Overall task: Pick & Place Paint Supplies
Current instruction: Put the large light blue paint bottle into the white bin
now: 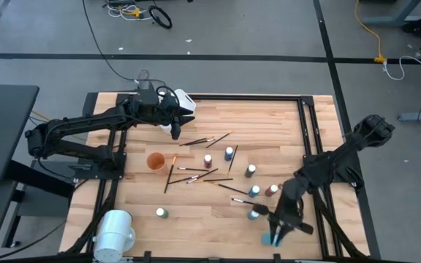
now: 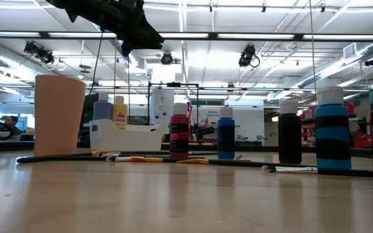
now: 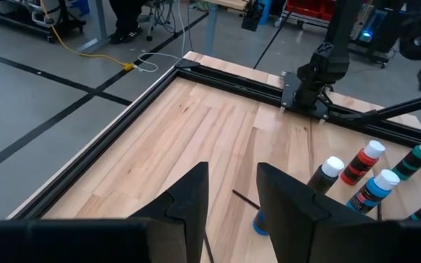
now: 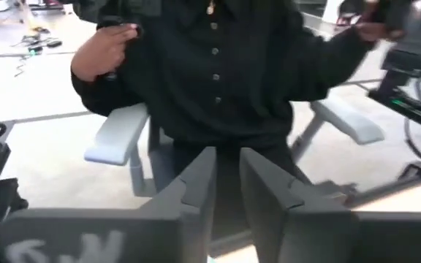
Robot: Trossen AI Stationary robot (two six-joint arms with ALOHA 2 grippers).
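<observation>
Several paint bottles [image 1: 254, 191] and thin brushes [image 1: 196, 170] lie scattered over the middle of the bench [image 1: 269, 117]. The right gripper [image 1: 275, 235] is in the air above a teal bottle [image 1: 269, 240] almost at the bench edge along the bottom of the high view, towards its right corner. Its fingers stand close together, but they do not pinch the bottle. A partial grip could tip it or nudge it off that edge. A person [image 4: 218, 66] sits just beyond, so an outward swing is risky. Neighbouring bottles crowd the inward side, while open wood lies along that edge towards the large white cylinder [image 1: 115, 232]. The left gripper [image 1: 175, 132], fingers spread and empty, waits beside the white tub [image 1: 183, 98] at the opposite edge.
</observation>
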